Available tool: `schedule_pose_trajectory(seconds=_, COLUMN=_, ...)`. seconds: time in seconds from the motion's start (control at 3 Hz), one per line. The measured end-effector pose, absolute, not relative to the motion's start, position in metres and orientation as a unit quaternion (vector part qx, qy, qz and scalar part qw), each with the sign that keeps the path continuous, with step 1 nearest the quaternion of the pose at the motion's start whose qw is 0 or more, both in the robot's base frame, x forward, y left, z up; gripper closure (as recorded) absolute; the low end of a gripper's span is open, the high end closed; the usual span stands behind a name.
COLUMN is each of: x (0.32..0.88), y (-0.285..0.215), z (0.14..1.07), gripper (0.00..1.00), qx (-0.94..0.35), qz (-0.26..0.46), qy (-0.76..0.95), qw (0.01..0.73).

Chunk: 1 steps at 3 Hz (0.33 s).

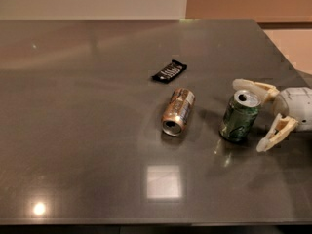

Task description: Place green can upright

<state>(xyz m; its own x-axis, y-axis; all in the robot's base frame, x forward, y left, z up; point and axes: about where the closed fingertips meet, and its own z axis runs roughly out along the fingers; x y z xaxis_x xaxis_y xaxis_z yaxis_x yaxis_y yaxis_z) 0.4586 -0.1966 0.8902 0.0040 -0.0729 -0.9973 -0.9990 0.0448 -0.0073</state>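
Observation:
The green can [238, 117] stands upright on the dark grey table [87, 130], right of centre, its silver top with the opening facing up. My gripper [250, 116] comes in from the right edge and is open. One pale finger [251, 86] lies behind the can's top. The other finger [276, 134] lies to the can's right front, apart from it. The can stands free between them.
A gold-brown can [178, 111] lies on its side just left of the green can, open end toward the camera. A small black packet [169, 71] lies behind it. The table's right edge runs diagonally close behind the gripper.

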Motion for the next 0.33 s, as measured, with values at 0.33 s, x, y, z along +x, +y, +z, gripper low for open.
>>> schedule_pose_trajectory(seconds=0.33, x=0.4586, y=-0.1966, z=0.8902, gripper=0.0, qx=-0.508, qz=0.469, qy=0.528, qw=0.494)
